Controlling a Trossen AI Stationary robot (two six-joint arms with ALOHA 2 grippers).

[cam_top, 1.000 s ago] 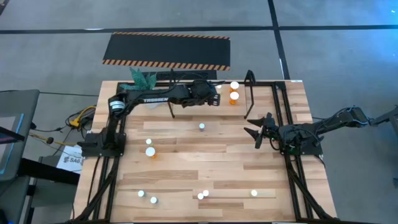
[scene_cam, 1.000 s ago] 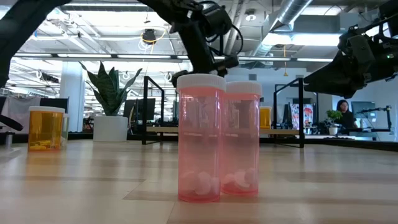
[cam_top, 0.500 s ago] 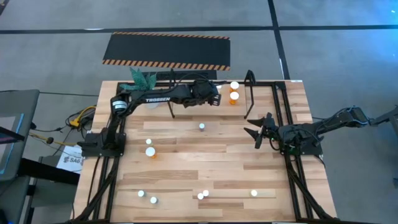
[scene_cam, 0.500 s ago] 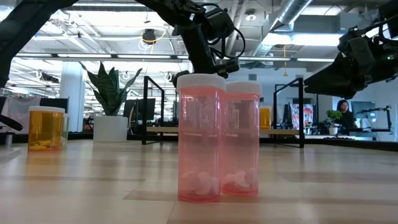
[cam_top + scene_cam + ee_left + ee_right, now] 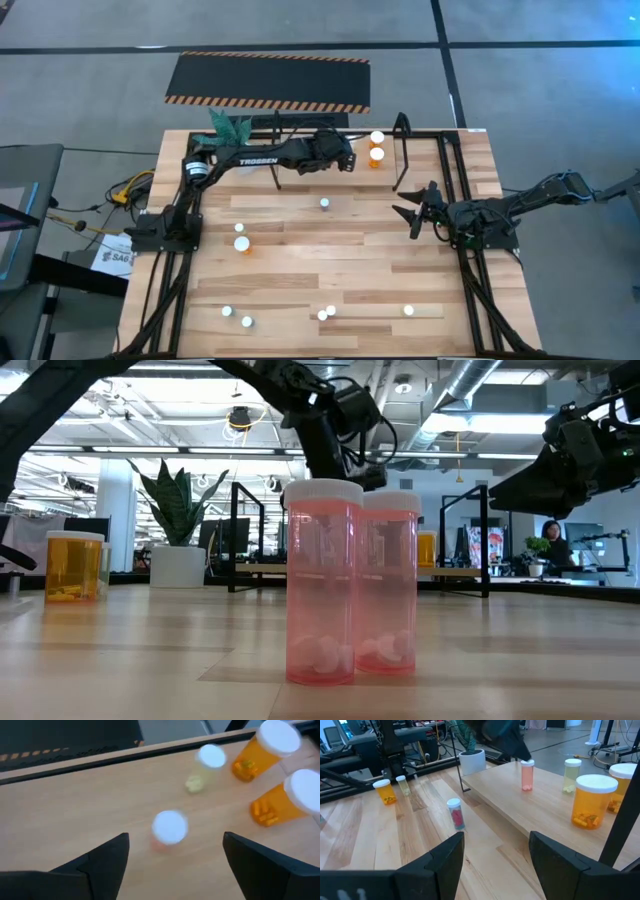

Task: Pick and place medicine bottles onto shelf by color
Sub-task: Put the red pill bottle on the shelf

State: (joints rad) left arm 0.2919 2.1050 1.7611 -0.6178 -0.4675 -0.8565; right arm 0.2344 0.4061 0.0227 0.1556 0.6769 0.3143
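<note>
Pink white-capped medicine bottle [image 5: 169, 829] stood free on the shelf board [image 5: 75, 820] beneath the wide left claw [image 5: 175, 857].
Lifting off carelessly, a finger [image 5: 107, 855] could probably topple it; right claw [image 5: 495, 852] waited half-open.

The left gripper [image 5: 347, 157] is reaching out on a long, extended arm, fingers [image 5: 107, 857] spreading wide apart. The right gripper [image 5: 411, 213] is waiting with fingers [image 5: 445, 860] parted, arm folded back.
</note>
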